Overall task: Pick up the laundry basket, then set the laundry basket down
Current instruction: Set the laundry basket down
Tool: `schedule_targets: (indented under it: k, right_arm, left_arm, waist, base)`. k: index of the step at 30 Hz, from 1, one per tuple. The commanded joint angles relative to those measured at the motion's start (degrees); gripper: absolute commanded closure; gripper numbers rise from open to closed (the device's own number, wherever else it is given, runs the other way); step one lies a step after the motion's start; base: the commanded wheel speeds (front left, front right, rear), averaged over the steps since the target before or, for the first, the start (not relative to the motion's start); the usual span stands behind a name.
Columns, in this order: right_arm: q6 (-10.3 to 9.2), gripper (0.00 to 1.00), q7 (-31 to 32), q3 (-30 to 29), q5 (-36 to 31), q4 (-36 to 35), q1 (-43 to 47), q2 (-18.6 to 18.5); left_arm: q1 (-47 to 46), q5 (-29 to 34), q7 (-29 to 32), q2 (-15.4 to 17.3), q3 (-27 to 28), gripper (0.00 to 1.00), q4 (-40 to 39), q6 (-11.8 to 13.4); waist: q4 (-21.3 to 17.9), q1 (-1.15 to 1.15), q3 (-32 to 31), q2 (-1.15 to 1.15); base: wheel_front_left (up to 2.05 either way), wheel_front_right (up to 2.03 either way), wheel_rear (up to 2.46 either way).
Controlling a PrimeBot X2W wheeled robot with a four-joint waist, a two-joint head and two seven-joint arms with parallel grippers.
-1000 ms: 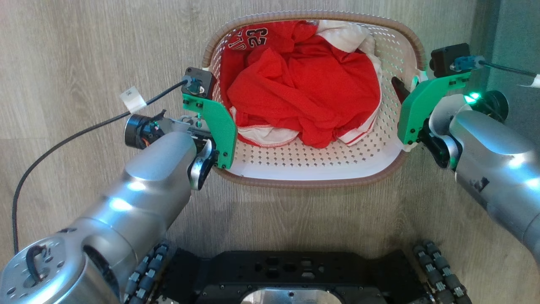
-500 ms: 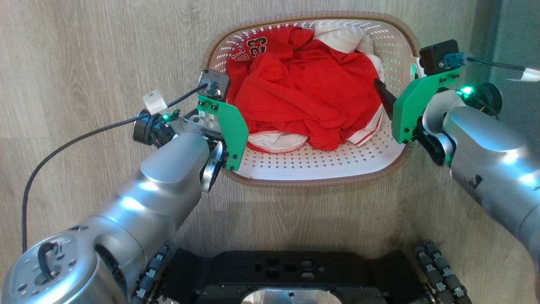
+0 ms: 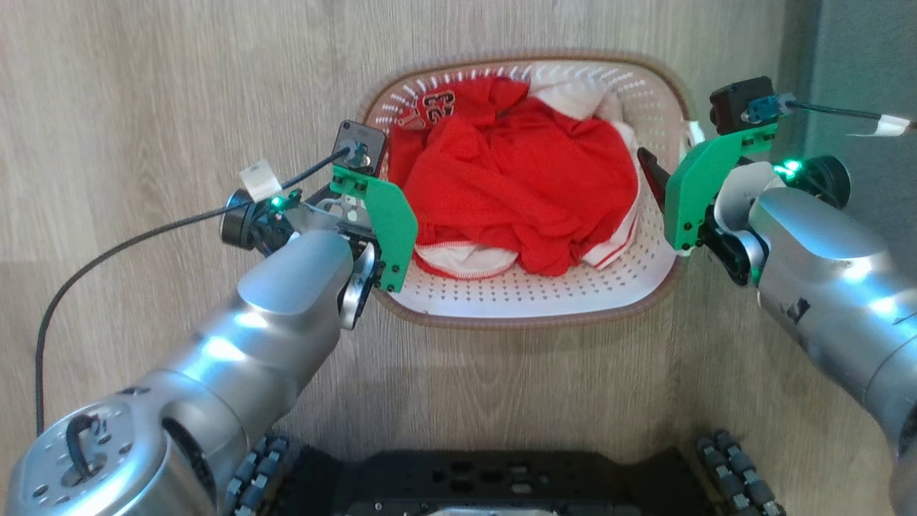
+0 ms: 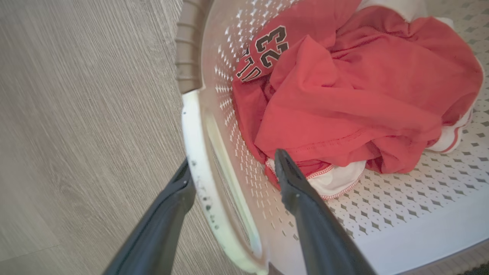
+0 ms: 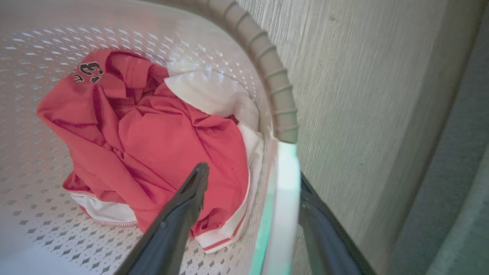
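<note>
Left end effector [image 4: 233, 164] sits astride the left white side handle [image 4: 195, 145] of the white perforated plastic laundry basket [image 3: 516, 319] with the brown woven-look rim. Outer finger is against the handle's outside edge and inner finger is inside with a gap to the wall, so it's spread, not clamped. Right end effector [image 5: 252, 173] does the same on the right white side handle [image 5: 286, 183]: outer finger tucked against the handle, inner finger well off the wall above the clothes, also released.

Basket is upright and level, straight ahead between both arms, over the pale wood-look floor [image 3: 143, 107]. Its bottom touches the floor. Crumpled red jersey with a 23 print [image 3: 516, 179] and a white cloth [image 3: 573, 79] lie inside, nothing spilled. Black wheeled base [image 3: 487, 480] is near the closer rim.

My read: either pre-lift with the grasp not closed, or set-down done bar the pull-out. If pre-lift, what's left is to close on both handles, raise evenly, then lower
</note>
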Motion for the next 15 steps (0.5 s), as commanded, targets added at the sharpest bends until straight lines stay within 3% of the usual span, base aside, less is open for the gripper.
schedule_targets:
  k: [1, 15]
  right_arm:
    - [0.41, 0.0, 0.4, 0.5, 0.6, 0.2, 4.2, 0.7]
    - [0.41, 0.0, 0.0, 0.2, 2.4, 5.5, 8.6, 4.2]
  left_arm:
    - [1.8, 0.5, -0.7, 0.4, 0.3, 0.0, -0.3, 0.5]
    - [8.2, 1.7, -4.4, 0.4, 0.3, 0.0, 3.3, -0.1]
  waist:
    - [-0.1, 0.0, -2.5, 0.0]
    - [-1.5, 0.0, -19.8, 0.0]
  base:
    - [0.0, 0.0, 0.0]
    - [0.0, 0.0, 0.0]
